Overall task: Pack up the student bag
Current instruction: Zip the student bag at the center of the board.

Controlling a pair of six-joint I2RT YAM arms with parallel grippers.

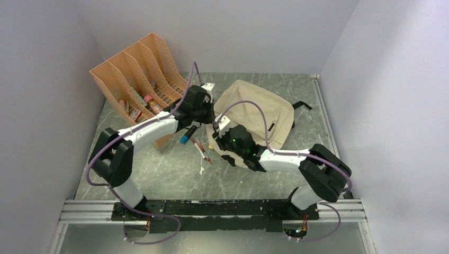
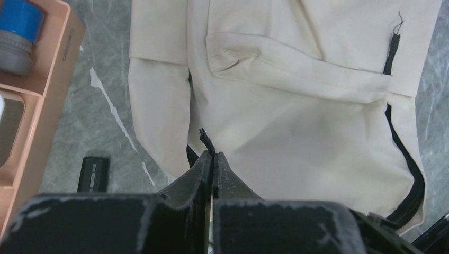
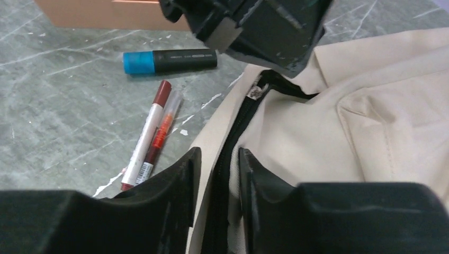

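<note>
The student bag (image 1: pixel 260 108), beige fabric with black zippers, lies flat at the middle right of the table. My left gripper (image 2: pixel 213 156) is shut on a thin black zipper pull (image 2: pixel 205 139) at the bag's (image 2: pixel 296 106) near-left edge. In the top view the left gripper (image 1: pixel 208 117) is at the bag's left corner. My right gripper (image 3: pixel 219 153) is closing on the bag's (image 3: pixel 317 137) edge, with cream fabric and the black zipper line (image 3: pixel 233 132) between its jaws. It sits just in front of the left gripper in the top view (image 1: pixel 219 138).
An orange file organizer (image 1: pixel 137 69) with small items stands at the back left, and its corner shows in the left wrist view (image 2: pixel 50 79). A blue-capped black marker (image 3: pixel 169 60) and two red pens (image 3: pixel 151 132) lie on the table left of the bag.
</note>
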